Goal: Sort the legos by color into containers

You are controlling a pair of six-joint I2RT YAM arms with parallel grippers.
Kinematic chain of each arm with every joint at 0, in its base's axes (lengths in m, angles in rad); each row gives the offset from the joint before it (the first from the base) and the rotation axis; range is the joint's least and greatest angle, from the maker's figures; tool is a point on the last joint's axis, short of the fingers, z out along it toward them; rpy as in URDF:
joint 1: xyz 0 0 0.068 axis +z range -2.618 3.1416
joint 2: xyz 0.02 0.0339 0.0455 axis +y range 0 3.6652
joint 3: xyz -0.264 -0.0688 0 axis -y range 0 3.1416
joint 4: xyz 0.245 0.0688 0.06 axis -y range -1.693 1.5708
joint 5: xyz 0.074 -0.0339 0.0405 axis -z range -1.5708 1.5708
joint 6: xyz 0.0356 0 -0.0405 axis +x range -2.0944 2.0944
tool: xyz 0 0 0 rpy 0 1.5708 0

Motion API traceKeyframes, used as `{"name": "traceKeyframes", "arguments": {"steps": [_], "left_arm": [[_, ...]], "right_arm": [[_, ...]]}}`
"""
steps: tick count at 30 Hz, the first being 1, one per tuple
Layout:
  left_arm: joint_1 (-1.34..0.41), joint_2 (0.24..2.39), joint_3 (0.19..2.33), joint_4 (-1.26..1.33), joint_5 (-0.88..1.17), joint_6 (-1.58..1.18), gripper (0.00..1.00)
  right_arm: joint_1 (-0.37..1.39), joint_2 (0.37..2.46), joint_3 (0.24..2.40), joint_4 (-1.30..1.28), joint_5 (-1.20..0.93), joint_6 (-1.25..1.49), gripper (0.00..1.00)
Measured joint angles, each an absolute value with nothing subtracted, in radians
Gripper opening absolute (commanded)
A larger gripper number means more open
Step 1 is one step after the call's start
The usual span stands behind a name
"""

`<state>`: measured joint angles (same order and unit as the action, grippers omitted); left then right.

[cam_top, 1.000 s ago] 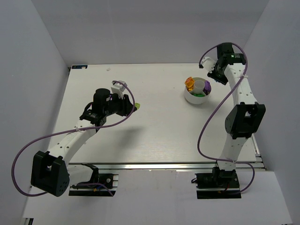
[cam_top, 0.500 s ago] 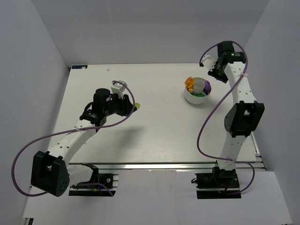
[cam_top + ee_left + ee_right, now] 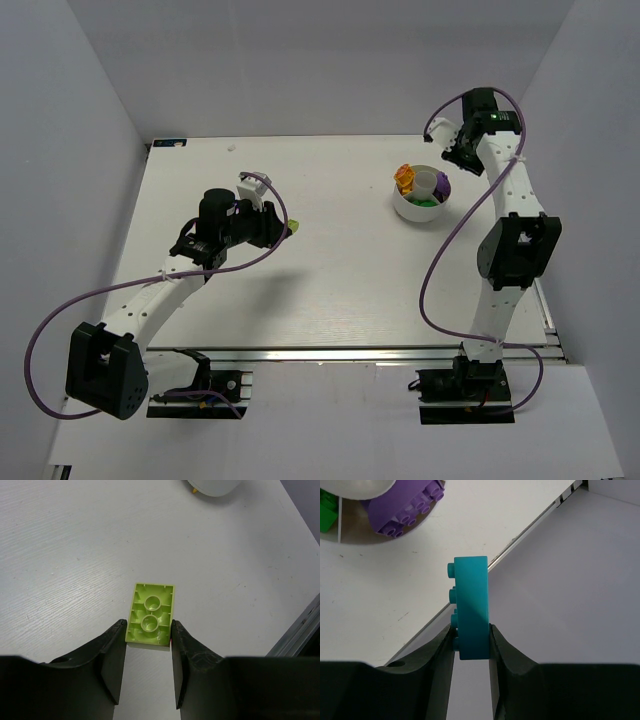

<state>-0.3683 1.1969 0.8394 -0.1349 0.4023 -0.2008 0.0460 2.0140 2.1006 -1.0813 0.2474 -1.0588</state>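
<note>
Two bricks are held, one per gripper. The left gripper (image 3: 148,630) is closed narrow on a pale yellow-green brick (image 3: 150,614). Its near end is pinched between the fingertips, its hollow underside is turned to the wrist camera, and its far end sticks out past the fingers. It is held over the left-centre of the desk (image 3: 330,280), well apart from the bowl (image 3: 415,212). It is clear of the surface.

The right gripper (image 3: 471,632) is clamped on a cyan brick (image 3: 470,605). This one is held on edge, studs facing left in the wrist view, lower end between the fingers. It is positioned toward the far right corner of the desk, just beyond the bowl and close to the desk's right edge.

The bowl is seen right of centre toward the back: white, round, with inner dividers. An orange brick (image 3: 404,178) is seen in its left compartment, purple bricks (image 3: 407,507) in the right one, and a green brick (image 3: 326,505) in the near one. The middle section shows only white from above.
</note>
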Motion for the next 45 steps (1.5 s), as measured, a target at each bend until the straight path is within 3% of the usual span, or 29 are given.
{"name": "traceKeyframes", "arguments": {"steps": [45], "left_arm": [[-0.368, 1.196, 0.839, -0.135, 0.400, -0.191, 0.00]], "right_arm": [[0.101, 2.086, 2.127, -0.984, 0.131, -1.138, 0.00]]}}
